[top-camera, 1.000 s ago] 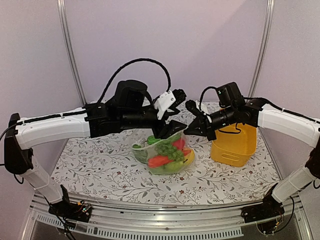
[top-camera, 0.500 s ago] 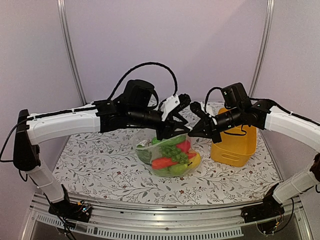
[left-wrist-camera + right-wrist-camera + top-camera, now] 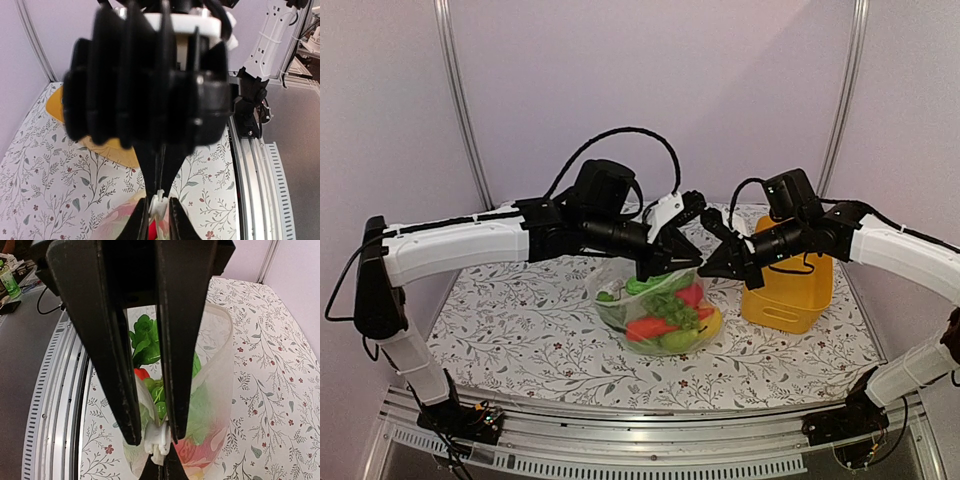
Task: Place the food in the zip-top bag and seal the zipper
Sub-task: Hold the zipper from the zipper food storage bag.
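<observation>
The zip-top bag [image 3: 655, 312] hangs by its mouth over the floral table, its bottom resting on the cloth. The food inside shows through: carrot [image 3: 645, 327], grapes [image 3: 670, 305], lemon [image 3: 709, 322], a red fruit [image 3: 691, 293]. My left gripper [image 3: 672, 262] and right gripper [image 3: 705, 268] meet tip to tip at the bag's top edge. In the left wrist view my left gripper [image 3: 159, 216] is narrowed round the zipper's white slider [image 3: 159, 204]. In the right wrist view my right gripper [image 3: 161, 471] is shut on the bag's edge just beside the slider [image 3: 159, 440]; grapes [image 3: 159, 401] show in the mouth.
The yellow bin [image 3: 786, 295] stands right of the bag, under the right arm. The table's metal rail [image 3: 650, 425] runs along the near edge. Grey walls and two upright poles close in the back.
The left gripper came down and right from above the bag and narrowed from wide open onto the slider. The right gripper stayed shut on the bag's edge. The bag drew up narrower.
</observation>
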